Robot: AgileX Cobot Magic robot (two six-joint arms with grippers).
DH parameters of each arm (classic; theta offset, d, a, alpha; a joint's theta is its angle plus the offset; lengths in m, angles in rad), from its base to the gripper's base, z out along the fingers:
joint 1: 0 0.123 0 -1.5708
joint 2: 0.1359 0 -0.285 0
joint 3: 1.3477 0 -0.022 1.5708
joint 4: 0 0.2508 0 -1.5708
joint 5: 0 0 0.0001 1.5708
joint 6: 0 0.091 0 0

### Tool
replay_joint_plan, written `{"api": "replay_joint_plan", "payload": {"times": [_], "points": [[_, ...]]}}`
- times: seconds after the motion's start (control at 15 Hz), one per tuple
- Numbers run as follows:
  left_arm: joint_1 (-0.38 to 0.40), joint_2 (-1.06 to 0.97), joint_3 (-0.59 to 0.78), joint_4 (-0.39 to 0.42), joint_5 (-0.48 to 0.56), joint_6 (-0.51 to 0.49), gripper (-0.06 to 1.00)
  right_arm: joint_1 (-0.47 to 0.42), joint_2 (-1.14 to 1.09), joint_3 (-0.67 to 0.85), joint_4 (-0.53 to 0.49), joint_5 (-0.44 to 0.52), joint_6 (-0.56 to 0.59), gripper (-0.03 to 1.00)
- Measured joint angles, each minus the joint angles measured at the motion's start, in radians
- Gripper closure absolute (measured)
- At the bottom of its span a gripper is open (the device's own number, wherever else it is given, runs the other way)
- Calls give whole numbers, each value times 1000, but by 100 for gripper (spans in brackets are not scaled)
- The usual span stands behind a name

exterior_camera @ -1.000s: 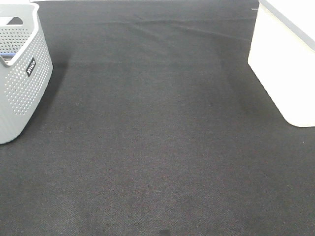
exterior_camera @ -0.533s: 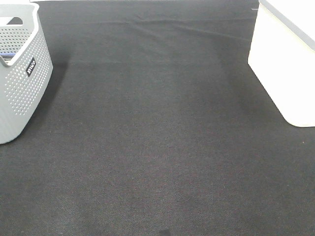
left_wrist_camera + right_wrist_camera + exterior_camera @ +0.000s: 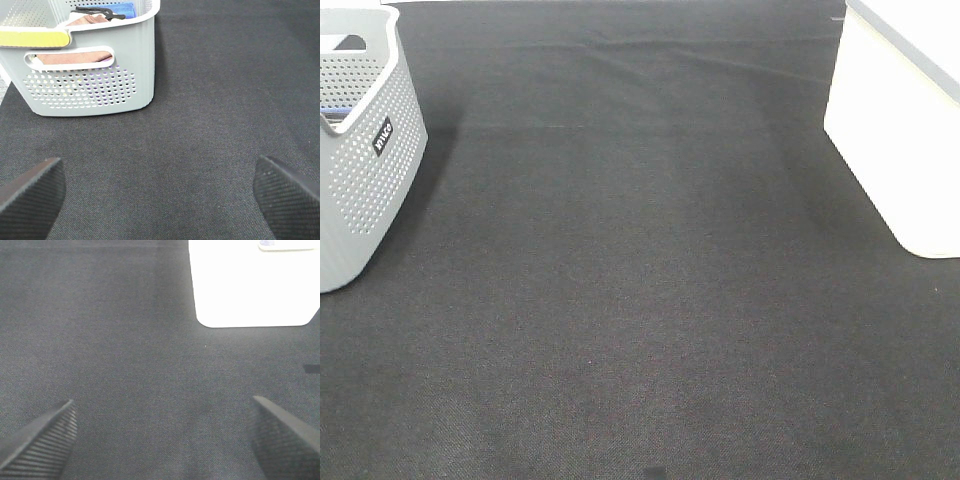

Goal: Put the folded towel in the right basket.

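Note:
The right basket, a cream-white bin with smooth walls and a grey rim band, stands at the far right edge of the black mat; it also shows in the right wrist view. The folded towel is not in view on the mat. A small pale grey-lavender patch shows at the bin's top edge, too little to identify. My left gripper is open and empty over bare mat. My right gripper is open and empty, short of the bin. Neither arm shows in the exterior view.
A grey perforated basket with a black label stands at the left edge. In the left wrist view it holds a pinkish-brown cloth, a blue item and a black piece. The black mat lies between the two containers.

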Motion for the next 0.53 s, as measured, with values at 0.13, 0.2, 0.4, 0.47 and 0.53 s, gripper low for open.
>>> {"api": "replay_joint_plan", "payload": {"times": [0.13,0.2,0.4,0.47,0.53], "points": [[0,0,0,0,0,0,-2,0,0,0,0,0,0,10],[0,0,0,0,0,0,-2,0,0,0,0,0,0,10],[0,0,0,0,0,0,-2,0,0,0,0,0,0,10],[0,0,0,0,0,0,-2,0,0,0,0,0,0,10],[0,0,0,0,0,0,-2,0,0,0,0,0,0,10]]}}
